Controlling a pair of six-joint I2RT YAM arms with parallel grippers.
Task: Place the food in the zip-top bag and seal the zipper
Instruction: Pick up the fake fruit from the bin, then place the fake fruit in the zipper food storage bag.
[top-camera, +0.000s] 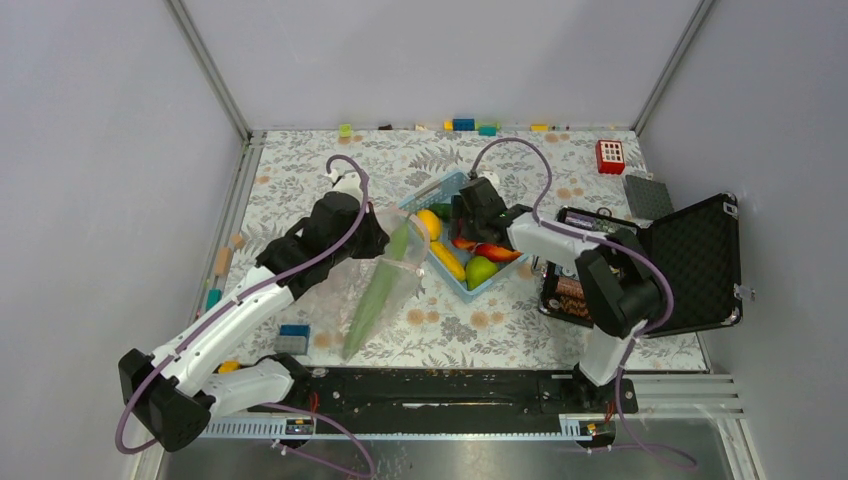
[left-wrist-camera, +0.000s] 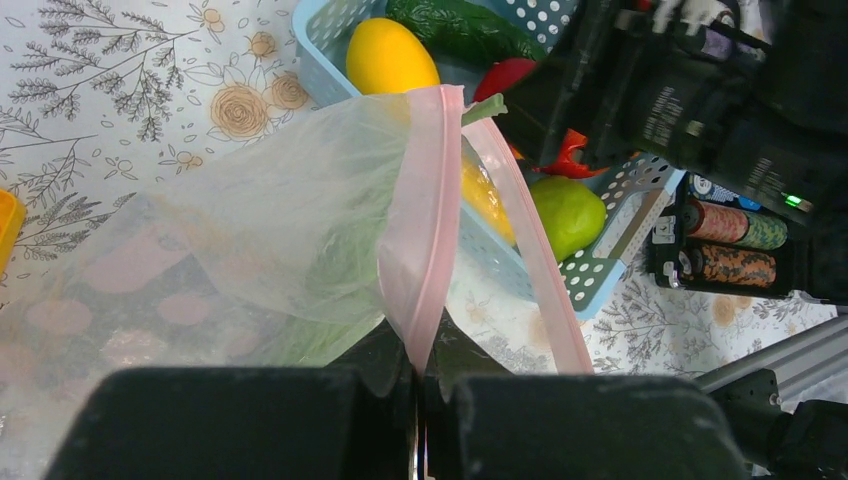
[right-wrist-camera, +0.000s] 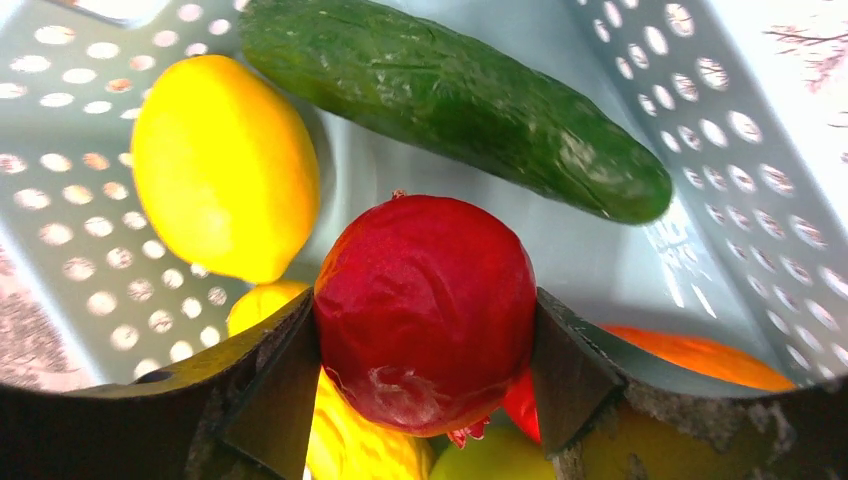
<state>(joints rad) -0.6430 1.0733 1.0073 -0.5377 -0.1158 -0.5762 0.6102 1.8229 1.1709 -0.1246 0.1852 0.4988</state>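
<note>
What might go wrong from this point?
The right jaws pinch the round red apple by its sides; it may squirt out on lifting. The left jaws hold the zip-top bag only at one spot on the zipper, so its limp mouth may be too narrow for the apple.

A large clear crinkly zip-top bag (top-camera: 405, 285) hangs lifted by its mouth, its body slanting down to the tabletop, with a long green pod (top-camera: 378, 290) lying inside along its length. Its narrow pale pink zipper strip (left-wrist-camera: 425, 230) is unsealed, the two halves spread apart. The other plastic toy food sits in a light blue mesh basket (top-camera: 437, 187) just beside the bag's mouth: a yellow lemon (right-wrist-camera: 225, 165), a dark green cucumber (right-wrist-camera: 450, 100), a round red apple (right-wrist-camera: 425, 310) in the middle, a yellow banana (top-camera: 447, 260), a green fruit (top-camera: 480, 270) and a red-orange fruit (top-camera: 495, 252).
</note>
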